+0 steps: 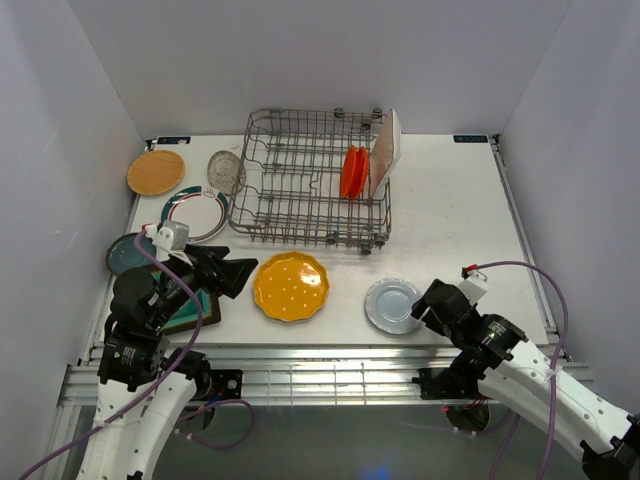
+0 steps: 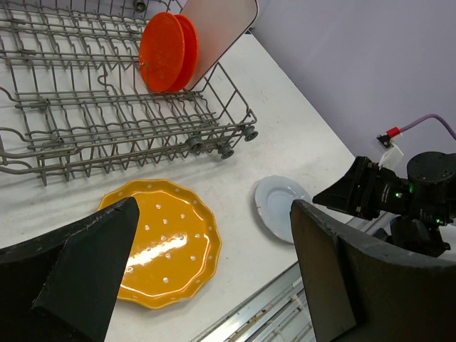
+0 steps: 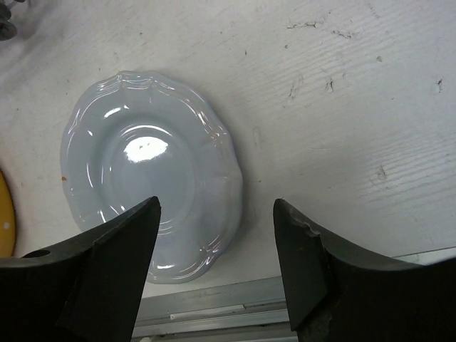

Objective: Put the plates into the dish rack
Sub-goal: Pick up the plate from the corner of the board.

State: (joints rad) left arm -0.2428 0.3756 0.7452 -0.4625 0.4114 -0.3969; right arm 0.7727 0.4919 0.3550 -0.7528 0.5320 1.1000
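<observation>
At the near edge of the table, the right gripper hung released, empty, above the right rim of the pale grey plate. The left gripper, wide apart and empty, was over the square teal plate, beside the yellow plate. Along the left edge lay four more plates: dark teal, green-rimmed, glass, wooden. The one dish rack, farther back, held three: two orange-red and one white rectangular.

Lab booth: plain white walls enclose the table.
</observation>
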